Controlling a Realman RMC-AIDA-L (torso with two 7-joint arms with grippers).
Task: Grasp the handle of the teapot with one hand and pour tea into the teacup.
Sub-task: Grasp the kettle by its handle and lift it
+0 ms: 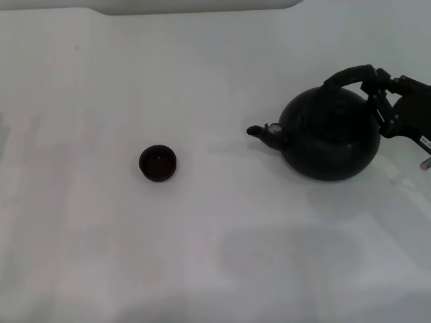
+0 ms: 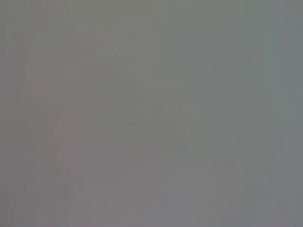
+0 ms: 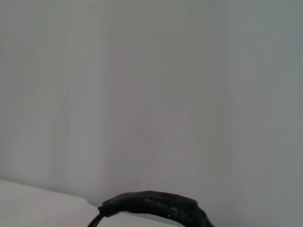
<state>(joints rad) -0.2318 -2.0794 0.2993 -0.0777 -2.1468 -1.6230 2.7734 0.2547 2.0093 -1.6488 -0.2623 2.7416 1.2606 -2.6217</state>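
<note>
Teapot sitting on desk at 3 o'clock, spout facing teacup at 9. Right gripper clamping handle. Left gripper not showing.

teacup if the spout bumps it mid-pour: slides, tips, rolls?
Probably slides: the teacup looks tiny beside the teapot, so likely light, and the white table looks smooth. Tipping seems less likely, since it sits low and wide. If it did tip, its round, handleless shape could roll.
</note>
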